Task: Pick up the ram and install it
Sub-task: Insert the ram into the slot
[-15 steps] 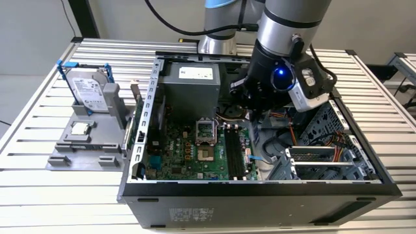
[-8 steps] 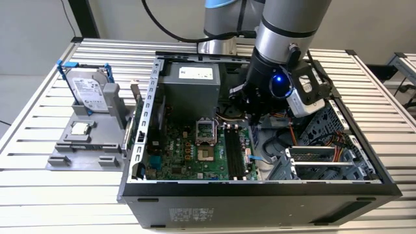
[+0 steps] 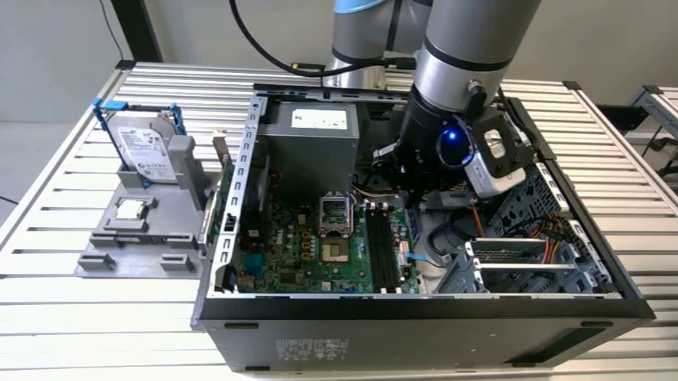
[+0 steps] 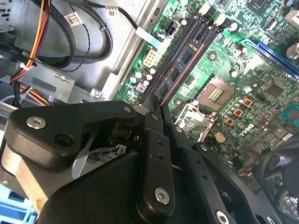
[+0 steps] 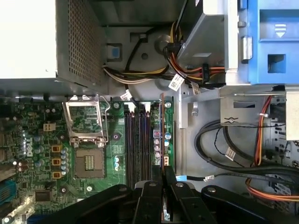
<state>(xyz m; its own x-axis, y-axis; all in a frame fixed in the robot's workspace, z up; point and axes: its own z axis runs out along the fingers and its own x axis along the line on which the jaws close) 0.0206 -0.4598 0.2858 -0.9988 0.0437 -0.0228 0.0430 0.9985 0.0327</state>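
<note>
The ram [image 5: 162,130] is a thin dark stick seen edge-on, and my gripper [image 5: 162,176] is shut on its middle. In the second wrist view the ram [image 4: 180,70] runs out from the gripper [image 4: 154,112] along the black memory slots [image 4: 196,35], showing its row of chips. It lies parallel to the slots [image 5: 138,140], over the one nearest the board's edge. Whether it touches a slot I cannot tell. In the exterior view the gripper [image 3: 408,186] is down inside the open computer case, over the slots [image 3: 383,242].
An open processor socket [image 3: 330,214] sits beside the slots. The power supply [image 3: 307,131] is behind it, with cable bundles [image 5: 224,149] and the drive cage [image 3: 519,258] alongside. Outside the case, on the exterior view's left, stand a hard drive [image 3: 143,147] and a grey holder [image 3: 132,238].
</note>
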